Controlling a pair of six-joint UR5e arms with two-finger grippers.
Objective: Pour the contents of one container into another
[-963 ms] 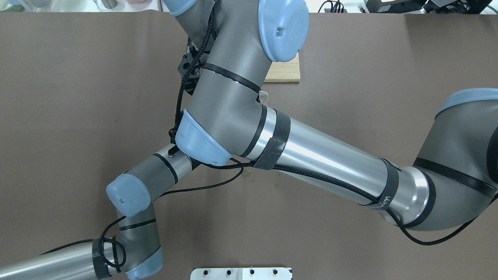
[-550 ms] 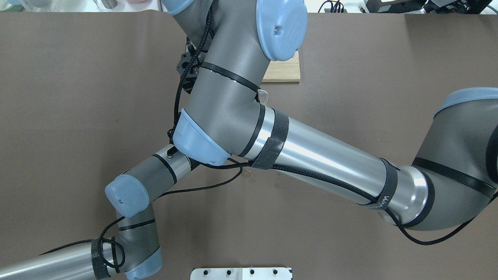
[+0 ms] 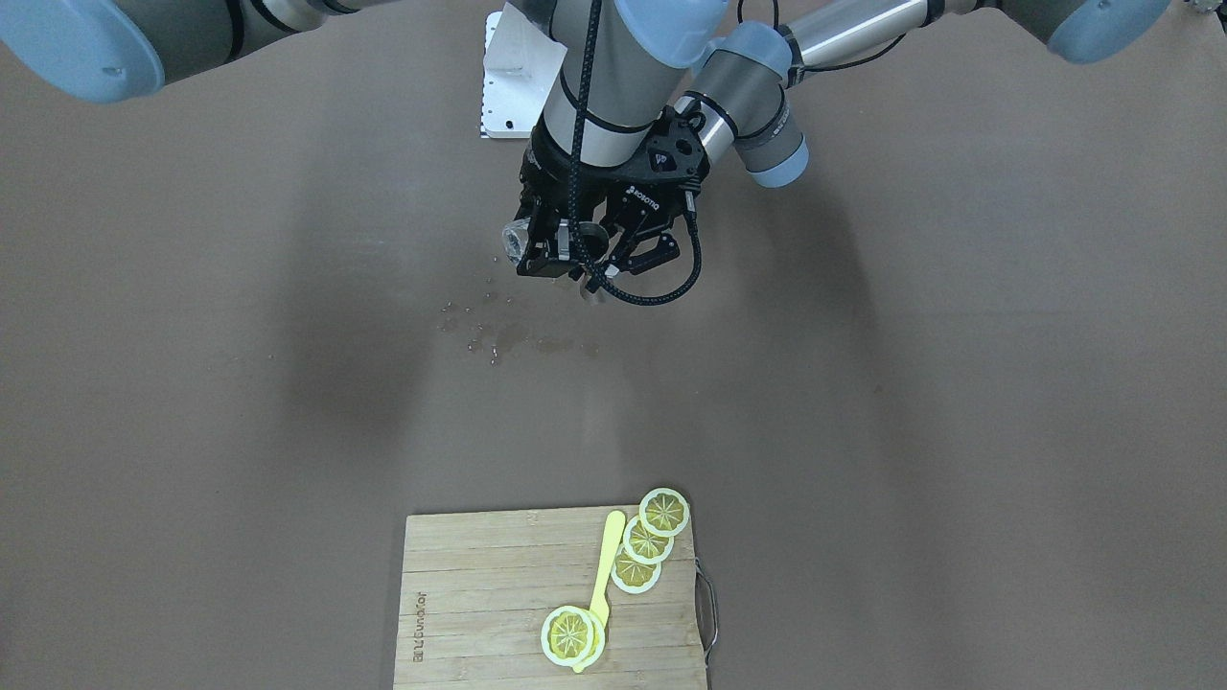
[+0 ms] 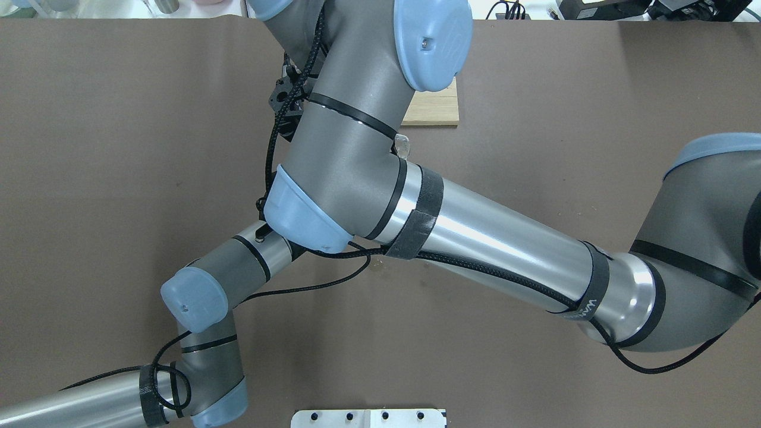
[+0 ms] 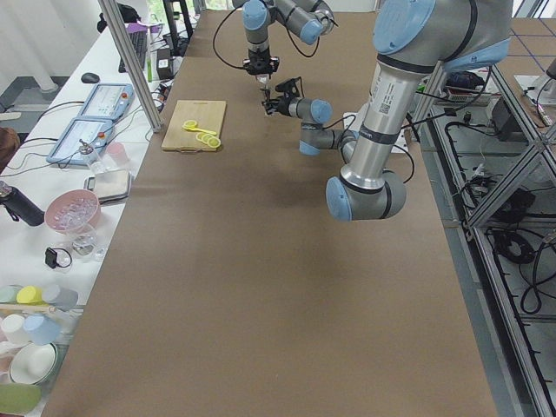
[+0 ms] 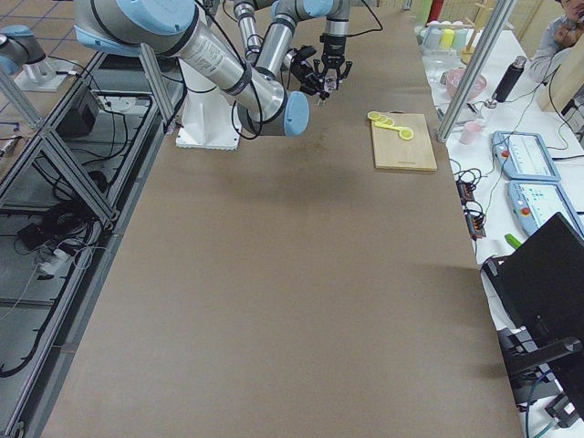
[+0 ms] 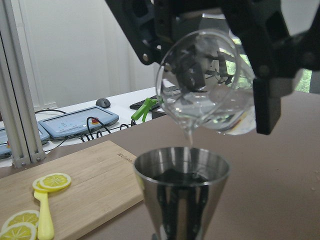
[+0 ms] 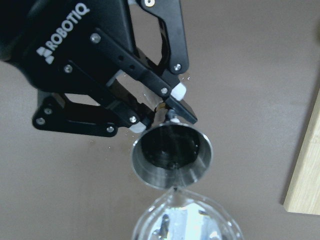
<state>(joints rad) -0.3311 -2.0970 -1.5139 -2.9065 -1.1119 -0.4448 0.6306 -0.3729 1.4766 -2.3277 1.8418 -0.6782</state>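
The clear glass cup (image 7: 210, 90) is tilted, lip down, with my right gripper (image 7: 212, 57) shut on it. A thin stream falls from its lip into the steel jigger (image 7: 181, 195) just below. In the right wrist view my left gripper (image 8: 162, 112) is shut on the jigger (image 8: 172, 155) at its waist, and the cup (image 8: 185, 222) hangs over the jigger's rim. Across the table, both grippers meet above the table's middle: right gripper (image 3: 533, 251) with the cup (image 3: 515, 240), left gripper (image 3: 613, 254) with the jigger (image 3: 593, 240). From overhead, only a bit of the cup (image 4: 402, 144) shows past the right arm.
Spilled drops (image 3: 498, 331) lie on the brown table below the grippers. A wooden cutting board (image 3: 479, 594) with lemon slices (image 3: 647, 541) and a yellow pick (image 3: 602, 575) sits on the operators' side. A white base plate (image 3: 508, 86) is behind the arms.
The right arm's wrist has shifted very slightly; the cup's visible edge has crept a little farther from the robot. The left arm holds still.
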